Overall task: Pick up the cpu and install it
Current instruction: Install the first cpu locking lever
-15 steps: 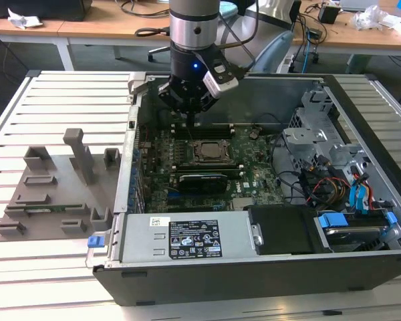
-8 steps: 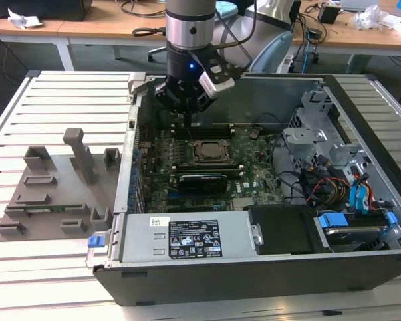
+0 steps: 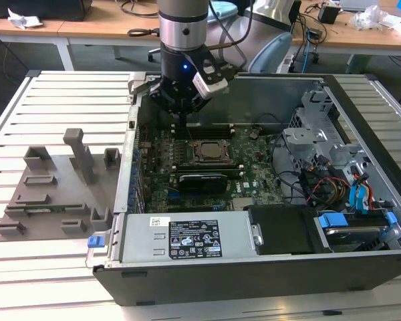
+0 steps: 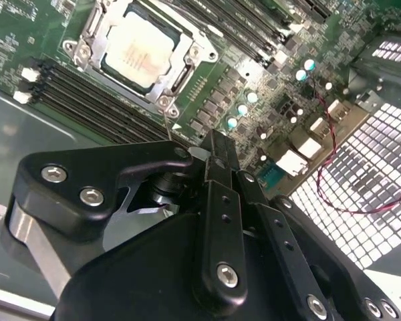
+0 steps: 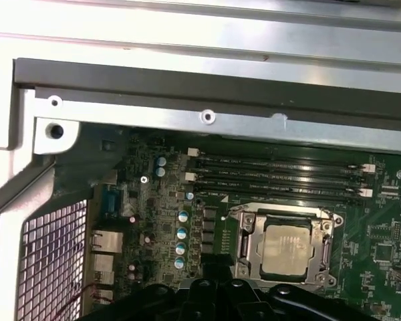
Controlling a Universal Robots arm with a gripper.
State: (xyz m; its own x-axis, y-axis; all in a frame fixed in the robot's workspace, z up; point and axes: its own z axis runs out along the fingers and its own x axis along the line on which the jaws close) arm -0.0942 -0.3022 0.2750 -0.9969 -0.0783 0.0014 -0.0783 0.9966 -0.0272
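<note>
Gripper (image 3: 181, 115) above motherboard (image 3: 254, 175) inside open computer case (image 3: 361, 221), beside socket frame (image 5: 284, 251). Fingers (image 4: 217, 157) pressed together, holding nothing. Cpu (image 4: 139, 53) seated in socket, silvery top exposed in both wrist views.

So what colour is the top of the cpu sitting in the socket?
Silvery-white, with a faint tan tint; the cpu shows best in the second wrist view.

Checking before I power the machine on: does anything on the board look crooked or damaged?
Nothing stands out. The cpu lies flat and square inside its socket frame on the motherboard, with the tool above the board beside it.
</note>
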